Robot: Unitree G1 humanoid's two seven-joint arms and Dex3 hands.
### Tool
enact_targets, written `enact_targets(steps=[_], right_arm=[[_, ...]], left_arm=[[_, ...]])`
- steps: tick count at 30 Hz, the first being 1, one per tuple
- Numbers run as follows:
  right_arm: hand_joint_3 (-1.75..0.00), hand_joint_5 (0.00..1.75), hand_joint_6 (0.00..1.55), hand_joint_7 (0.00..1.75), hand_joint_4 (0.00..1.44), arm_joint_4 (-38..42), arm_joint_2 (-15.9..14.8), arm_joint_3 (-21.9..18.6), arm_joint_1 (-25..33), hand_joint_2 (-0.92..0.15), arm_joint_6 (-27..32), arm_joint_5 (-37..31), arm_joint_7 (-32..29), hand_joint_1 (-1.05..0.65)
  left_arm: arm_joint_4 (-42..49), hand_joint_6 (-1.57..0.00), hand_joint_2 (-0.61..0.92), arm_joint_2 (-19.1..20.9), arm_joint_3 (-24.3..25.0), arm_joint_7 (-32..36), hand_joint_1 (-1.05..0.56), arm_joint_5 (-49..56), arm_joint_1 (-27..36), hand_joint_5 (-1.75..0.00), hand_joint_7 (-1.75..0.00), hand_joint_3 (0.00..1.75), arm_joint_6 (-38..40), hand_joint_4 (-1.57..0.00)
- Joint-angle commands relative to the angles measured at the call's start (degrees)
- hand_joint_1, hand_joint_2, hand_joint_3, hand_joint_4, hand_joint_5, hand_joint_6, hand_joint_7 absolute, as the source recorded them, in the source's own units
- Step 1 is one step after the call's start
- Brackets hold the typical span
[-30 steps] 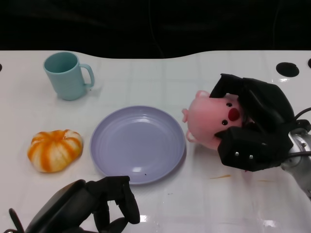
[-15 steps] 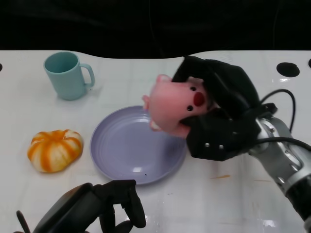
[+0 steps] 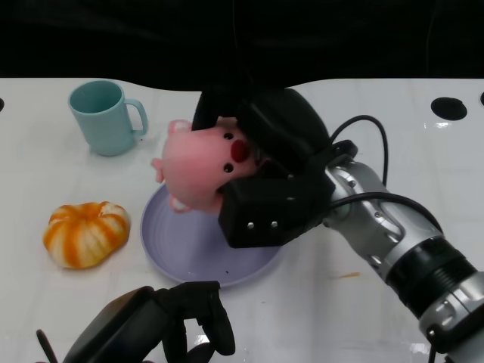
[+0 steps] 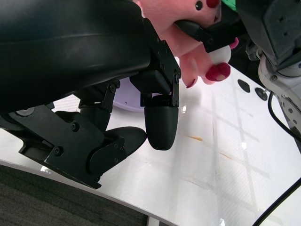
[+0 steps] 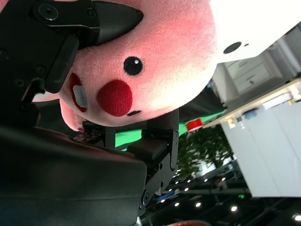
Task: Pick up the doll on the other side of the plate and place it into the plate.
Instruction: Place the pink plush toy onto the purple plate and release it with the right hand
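Right hand grips the pink plush doll around its soft, light body, raised over the purple plate; it squashes easily. Left hand rests empty, fingers curled.

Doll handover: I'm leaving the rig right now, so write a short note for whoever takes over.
Right hand grips the pink doll, held above the far left part of the purple plate.
Left hand is near the table's front edge, fingers curled, holding nothing.
Done: doll picked up and carried over the plate.
Left: lower it, let go, pull the right hand away.
Orange pumpkin and teal mug sit left of the plate, untouched.
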Motion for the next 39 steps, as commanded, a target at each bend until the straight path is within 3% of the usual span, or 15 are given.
enact_targets(steps=[1, 6, 8, 9, 10, 11, 13, 15, 18, 23, 33, 39], right_arm=[[-1.35, 1.75, 0.73, 1.75, 1.01, 2.6, 1.1, 0.3, -2.5, -0.26, -0.5, 0.1, -0.5, -0.24], [-1.21, 1.75, 0.7, 1.68, 0.99, 4.4, 2.0, 1.1, -3.5, -0.32, -0.5, 0.1, 0.6, -0.25], [-1.15, 1.75, 0.83, 1.23, 0.97, 4.5, 2.3, 1.3, -3.6, -0.35, -0.3, 0.4, 2.3, -0.24], [-1.04, 1.68, 0.9, 0.88, 0.92, 4.3, 2.3, 1.5, -3.6, -0.4, 0.0, 0.5, 3.4, -0.25], [-0.92, 1.59, 0.94, 0.66, 0.89, 4.0, 2.3, 1.6, -3.5, -0.45, 0.5, 0.7, 4.9, -0.27], [-0.7, 1.39, 0.92, 0.4, 0.81, 3.5, 2.1, 1.7, -3.5, -0.57, 1.0, 0.8, 6.5, -0.31], [-0.39, 1.08, 0.84, 0.15, 0.65, 2.3, 1.4, 2.2, -3.5, -0.73, 1.8, 0.8, 10.3, -0.38], [-0.2, 0.66, 0.58, 0.03, 0.38, 0.6, 0.5, 3.1, -3.6, -0.88, 3.6, 0.1, 14.4, -0.53], [-0.19, 0.47, 0.38, 0.0, 0.19, -2.0, -0.4, 3.7, -3.7, -0.92, 5.9, -0.1, 19.5, -0.67], [-0.24, 0.38, 0.19, 0.0, 0.02, -5.7, -1.6, 4.3, -3.2, -0.92, 7.9, -0.4, 24.5, -0.85], [-0.28, 0.26, 0.09, 0.0, 0.0, -10.7, -3.5, 4.7, -1.8, -0.92, 9.8, -0.3, 27.9, -0.96], [-0.29, 0.22, 0.06, 0.0, 0.0, -15.7, -6.1, 3.5, -0.1, -0.92, 9.5, 1.3, 30.1, -0.97]], left_arm=[[-0.8, -0.68, 0.56, 0.1, -0.1, 0.2, -0.2, 0.7, -0.4, -1.64, -1.33, 1.07, 1.2, -0.69], [-0.9, -0.68, 0.56, -0.2, -0.4, 0.3, -0.19, 0.8, -0.5, -1.64, -1.33, 1.07, 1.2, -0.69], [-1.0, -0.68, 0.56, -0.2, -0.6, 0.2, -0.19, 1.0, -0.5, -1.64, -1.33, 1.07, 1.4, -0.69], [-1.1, -0.68, 0.56, -0.2, -0.6, 0.2, -0.2, 1.1, -0.5, -1.64, -1.33, 1.08, 1.5, -0.69], [-1.1, -0.68, 0.56, -0.2, -0.6, 0.2, -0.2, 1.2, -0.5, -1.64, -1.33, 1.08, 1.5, -0.69], [-1.2, -0.67, 0.56, -0.2, -0.6, 0.2, -0.2, 1.3, -0.4, -1.64, -1.33, 1.08, 1.6, -0.69], [-1.1, -0.67, 0.56, -0.2, -0.6, 0.4, -0.2, 1.3, -0.3, -1.64, -1.33, 1.07, 1.3, -0.69], [-0.9, -0.68, 0.56, -0.2, -0.5, 0.6, -0.2, 1.2, -0.2, -1.65, -1.33, 1.07, 0.8, -0.69], [-1.0, -0.67, 0.56, -0.1, -0.3, 0.4, -0.2, 1.2, -0.3, -1.65, -1.33, 1.07, 1.0, -0.69], [-1.1, -0.66, 0.57, 0.1, -0.1, -0.1, -0.19, 0.8, -0.5, -1.66, -1.33, 1.06, 1.4, -0.68], [-0.8, -0.65, 0.58, 0.2, 0.0, 0.0, -0.19, 1.0, -0.5, -1.68, -1.36, 1.05, 1.1, -0.67], [-0.5, -0.65, 0.58, 0.2, 0.0, 0.1, -0.2, 0.9, -0.6, -1.67, -1.35, 1.05, 1.0, -0.68]])
